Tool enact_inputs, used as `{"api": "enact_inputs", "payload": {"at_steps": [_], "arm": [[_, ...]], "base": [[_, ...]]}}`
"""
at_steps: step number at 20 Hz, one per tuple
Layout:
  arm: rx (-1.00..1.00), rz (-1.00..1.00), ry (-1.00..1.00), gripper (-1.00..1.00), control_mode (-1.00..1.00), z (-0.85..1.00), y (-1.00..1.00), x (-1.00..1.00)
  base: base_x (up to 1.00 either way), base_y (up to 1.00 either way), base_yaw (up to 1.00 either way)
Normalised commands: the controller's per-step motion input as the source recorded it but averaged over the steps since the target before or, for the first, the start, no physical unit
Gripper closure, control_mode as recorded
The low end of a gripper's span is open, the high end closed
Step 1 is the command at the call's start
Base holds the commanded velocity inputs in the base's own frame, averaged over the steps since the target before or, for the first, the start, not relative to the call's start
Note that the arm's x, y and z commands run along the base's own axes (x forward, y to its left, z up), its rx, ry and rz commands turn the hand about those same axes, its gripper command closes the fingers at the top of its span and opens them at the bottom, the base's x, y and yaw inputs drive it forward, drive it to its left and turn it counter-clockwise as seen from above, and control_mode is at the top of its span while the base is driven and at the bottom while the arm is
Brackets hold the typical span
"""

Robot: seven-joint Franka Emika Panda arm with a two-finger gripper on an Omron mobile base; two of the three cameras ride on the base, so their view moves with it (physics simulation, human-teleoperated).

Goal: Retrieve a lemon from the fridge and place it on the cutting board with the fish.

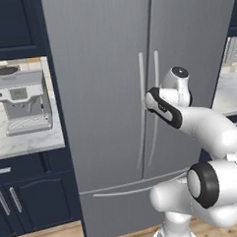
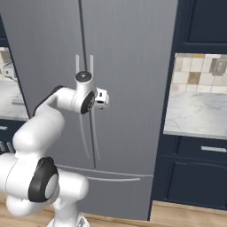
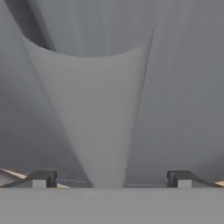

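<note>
A: How is the arm sitting at this moment?

B: It is rising from the base, folding back at a big elbow joint and then reaching forward at about mid-height of the fridge (image 1: 103, 67). The forearm is running roughly level toward the two closed doors, and the wrist is turning the hand (image 3: 109, 179) in at the pair of long curved handles where the doors meet.

A: Which handle is the hand facing?

B: In the hand view a pale handle (image 3: 98, 118) is standing right between the fingertips (image 3: 39, 179), narrowing away from the camera. From the left base view the wrist is covering part of the right door's handle (image 1: 156, 79), with the left door's handle (image 1: 141, 85) just beside it. I cannot tell for certain which of the two it is.

A: And the fingers?

B: They are standing wide apart, one on each side of that handle, clamping nothing.

A: What else is showing around the fridge?

B: Both doors are sitting shut above the bottom drawer (image 2: 115, 195). A coffee machine (image 1: 22, 101) is resting on the marble surface (image 1: 28, 142) to the left, and another marble surface (image 2: 195, 115) is lying to the right, among dark navy cabinets (image 2: 195, 177).
</note>
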Motion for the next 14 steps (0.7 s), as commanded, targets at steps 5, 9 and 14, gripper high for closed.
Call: {"api": "enact_inputs", "payload": {"at_steps": [5,9,14], "arm": [[0.0,0.0,-0.11,-1.0,-1.0,-0.15,0.0,0.23],[0.0,0.0,-0.04,-1.0,-1.0,-0.18,0.0,0.31],[0.01,0.0,-0.05,-1.0,-1.0,-0.23,0.0,0.3]], "base": [[0.0,0.0,0.0],[0.0,0.0,0.0],[0.0,0.0,0.0]]}}
